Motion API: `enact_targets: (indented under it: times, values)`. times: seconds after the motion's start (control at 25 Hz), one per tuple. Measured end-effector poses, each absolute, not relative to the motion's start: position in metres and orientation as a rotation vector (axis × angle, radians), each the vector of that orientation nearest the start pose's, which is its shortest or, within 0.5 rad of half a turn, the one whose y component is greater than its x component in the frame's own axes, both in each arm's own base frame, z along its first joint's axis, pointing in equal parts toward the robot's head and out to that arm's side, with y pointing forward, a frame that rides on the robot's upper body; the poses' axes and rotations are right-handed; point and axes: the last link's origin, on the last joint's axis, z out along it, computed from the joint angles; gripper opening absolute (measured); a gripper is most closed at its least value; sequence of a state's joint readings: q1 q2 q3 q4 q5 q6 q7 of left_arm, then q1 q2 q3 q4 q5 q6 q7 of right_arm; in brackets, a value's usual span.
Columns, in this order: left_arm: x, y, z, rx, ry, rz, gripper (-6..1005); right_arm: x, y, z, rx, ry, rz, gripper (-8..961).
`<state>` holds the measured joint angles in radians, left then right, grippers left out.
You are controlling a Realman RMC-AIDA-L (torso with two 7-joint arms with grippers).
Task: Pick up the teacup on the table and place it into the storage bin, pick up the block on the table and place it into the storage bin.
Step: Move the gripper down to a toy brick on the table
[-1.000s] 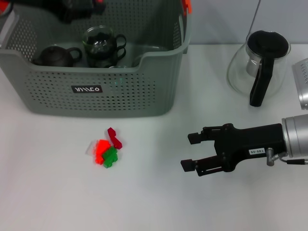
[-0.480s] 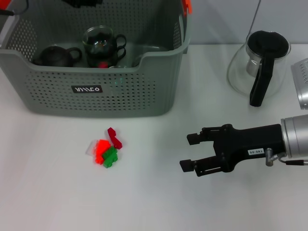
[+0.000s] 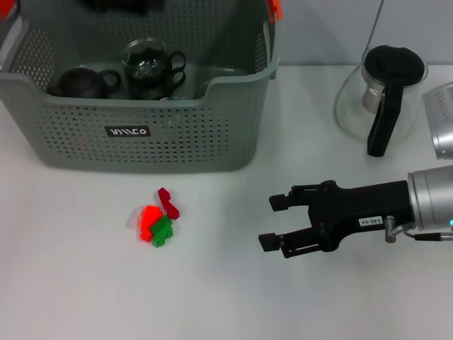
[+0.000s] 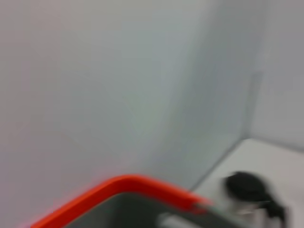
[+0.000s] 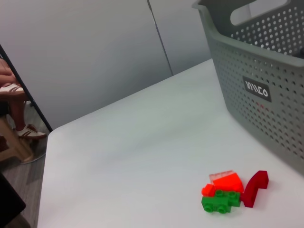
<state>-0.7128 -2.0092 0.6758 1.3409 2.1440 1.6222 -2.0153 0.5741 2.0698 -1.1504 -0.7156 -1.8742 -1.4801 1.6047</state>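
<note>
The block is a small cluster on the white table: a dark red curved block (image 3: 168, 202), an orange block (image 3: 147, 217) and a green block (image 3: 162, 231). The right wrist view shows the same green block (image 5: 221, 202) in front of the storage bin (image 5: 266, 95). My right gripper (image 3: 271, 222) hovers open over the table, well to the right of the cluster. Inside the grey-green storage bin (image 3: 141, 142) sits a glass teacup (image 3: 148, 65) with black handles. Only a dark part of my left gripper (image 3: 120, 4) shows, at the top edge above the bin.
A dark teapot (image 3: 81, 83) lies in the bin beside the teacup. A glass carafe (image 3: 379, 99) with black lid and handle stands at the back right, a metal object (image 3: 442, 131) at the right edge. A seated person's legs (image 5: 14, 109) are past the table's side edge.
My right gripper has crept a little left toward the blocks, still open. The left arm has drawn back up above the bin, so less of it shows.
</note>
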Motion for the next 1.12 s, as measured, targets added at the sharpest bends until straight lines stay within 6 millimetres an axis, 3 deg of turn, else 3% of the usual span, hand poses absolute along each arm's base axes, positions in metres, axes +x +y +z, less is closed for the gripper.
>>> enact_targets:
  times: [0.04, 0.08, 0.12, 0.2, 0.28, 0.48, 0.6, 0.84, 1.12]
  values:
    - [-0.143, 0.385, 0.138, -2.588, -0.432, -0.458, 786, 0.215, 0.330, -0.046, -3.018, 0.637, 0.508, 885]
    - [-0.143, 0.385, 0.138, -2.588, -0.432, -0.458, 812, 0.214, 0.330, -0.046, -3.018, 0.634, 0.508, 885]
    - [-0.149, 0.353, 0.129, -2.712, -0.308, -0.442, 837, 0.214, 0.330, -0.046, -3.017, 0.631, 0.509, 884]
    - [-0.157, 0.335, 0.122, -2.774, -0.224, -0.405, 888, 0.214, 0.330, -0.047, -3.016, 0.631, 0.511, 883]
    - [-0.167, 0.319, 0.114, -2.827, -0.133, -0.355, 939, 0.213, 0.330, -0.047, -3.013, 0.643, 0.518, 882]
    - [-0.192, 0.296, 0.097, -2.914, -0.031, -0.240, 937, 0.214, 0.329, -0.050, -3.004, 0.687, 0.544, 885]
    - [-0.209, 0.296, 0.082, -2.932, -0.044, -0.118, 936, 0.213, 0.328, -0.053, -3.001, 0.702, 0.557, 882]
    - [-0.241, 0.321, 0.048, -2.910, -0.108, 0.078, 932, 0.215, 0.326, -0.058, -2.996, 0.749, 0.569, 883]
    - [-0.258, 0.339, 0.023, -2.915, -0.083, 0.250, 916, 0.220, 0.326, -0.057, -2.981, 0.781, 0.569, 883]
